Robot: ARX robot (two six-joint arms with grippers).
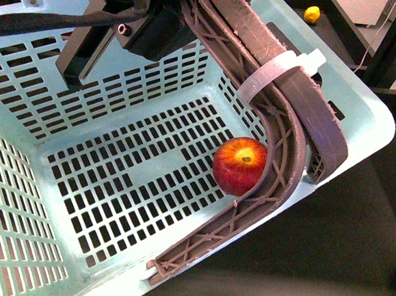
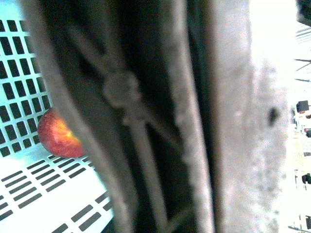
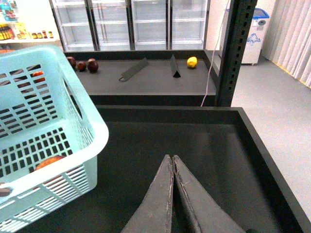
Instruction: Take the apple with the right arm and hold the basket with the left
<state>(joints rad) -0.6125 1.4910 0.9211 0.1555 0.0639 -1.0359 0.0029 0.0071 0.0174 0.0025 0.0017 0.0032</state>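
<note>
Your left gripper [image 1: 239, 220] is clamped over the wall of the basket [image 1: 366, 106] with the apple [image 1: 241, 165] inside against the inner finger, and the right gripper [image 3: 171, 160] is pinched shut on nothing beside it, so I'd hold that clamp firm and the basket level.

front: pretty sharp, soft even light
left wrist: fingers [image 2: 233, 145] a total blur up close, background blown out white
right wrist: crisp, bright, evenly lit
</note>
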